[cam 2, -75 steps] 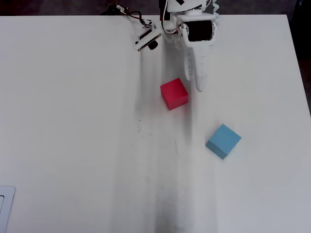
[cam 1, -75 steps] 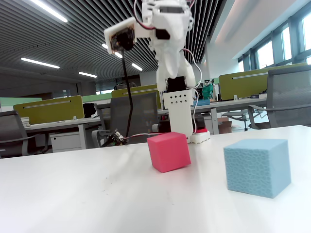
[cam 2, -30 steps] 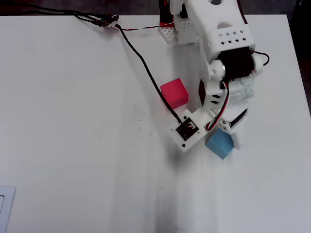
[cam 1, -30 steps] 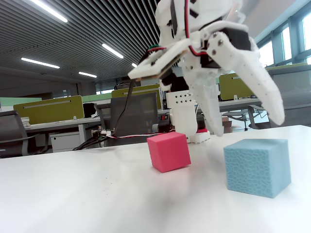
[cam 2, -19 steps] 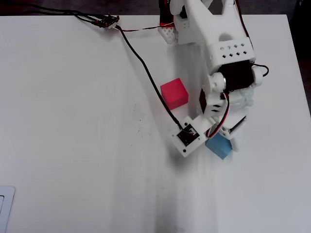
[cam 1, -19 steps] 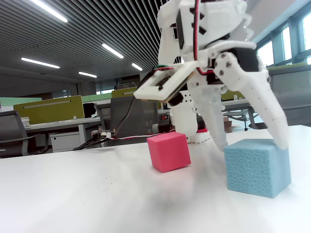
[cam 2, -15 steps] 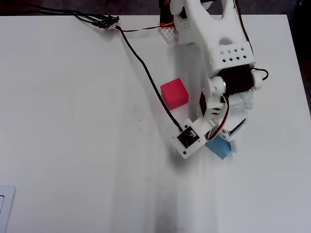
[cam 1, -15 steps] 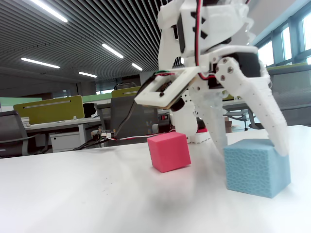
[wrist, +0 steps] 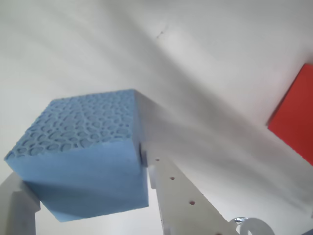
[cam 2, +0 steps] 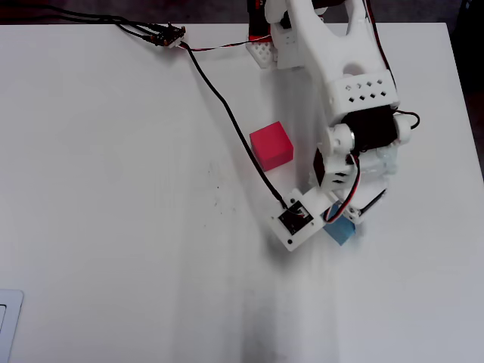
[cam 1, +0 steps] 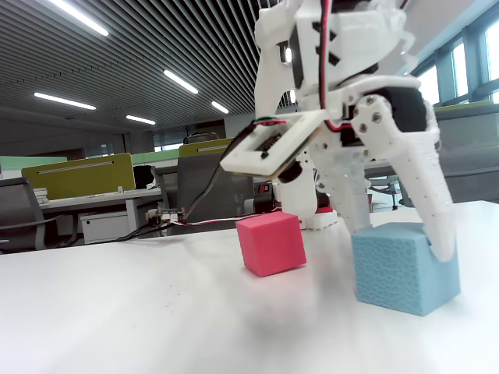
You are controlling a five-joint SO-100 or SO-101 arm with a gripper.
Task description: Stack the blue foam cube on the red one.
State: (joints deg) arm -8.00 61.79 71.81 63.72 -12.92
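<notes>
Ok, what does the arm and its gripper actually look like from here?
A white printed arm with black servos and red and black wiring. The gripper has two long tapered white fingers, one with small holes. A white-framed camera board trails a black cable.

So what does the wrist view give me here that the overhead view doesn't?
Only the wrist view shows the light blue porous foam cube close up, with a white finger against its side. Only the overhead view shows the whole pinkish-red foam cube sitting apart on the white table, plus the black cable; there the arm hides most of the blue cube. Both show both cubes unstacked.
</notes>
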